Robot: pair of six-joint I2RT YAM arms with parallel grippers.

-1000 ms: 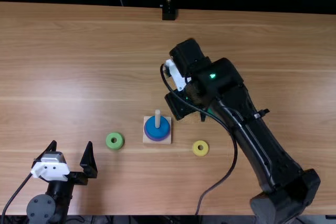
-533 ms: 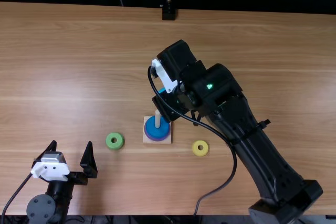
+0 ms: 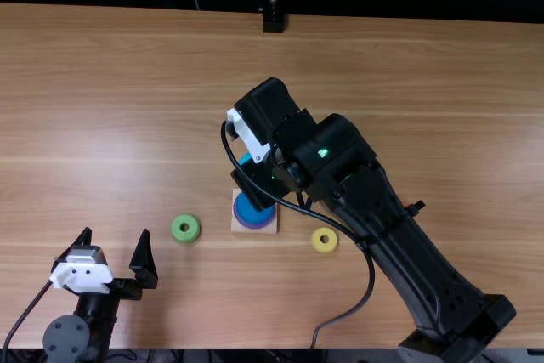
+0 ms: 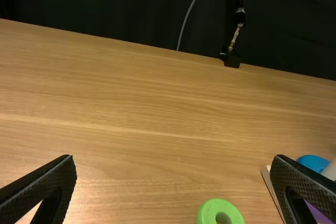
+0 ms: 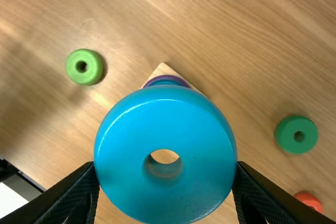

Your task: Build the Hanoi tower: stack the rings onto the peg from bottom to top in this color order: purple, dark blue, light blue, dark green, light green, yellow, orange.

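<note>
The light blue ring (image 5: 165, 106) is fat, round and shiny, with smooth edges and a round hole in the middle. The right gripper (image 3: 262, 183) has it pinched, one finger on each side. It is up over the table (image 3: 127, 82), by the square wood base (image 3: 235, 229). The base has neat corners. On it, the purple ring (image 3: 255, 226) lies at the bottom and the dark blue ring (image 3: 255, 212) sits on top of it. A pale, round peg (image 4: 331, 170) sticks up there.

The left gripper (image 3: 116, 233) has let go, and its two fingers are wide apart.

The light green ring (image 3: 192, 234) lies flat on one side of the base, with bare wood in between. The little yellow ring (image 3: 317, 245) lies on the other side, and there is a gap there too. The dark green ring (image 5: 285, 135) and the orange ring (image 5: 310, 201) are near each other, not touching. The table's far edge is long and straight, and a black stand (image 3: 273, 19) is right at it.
</note>
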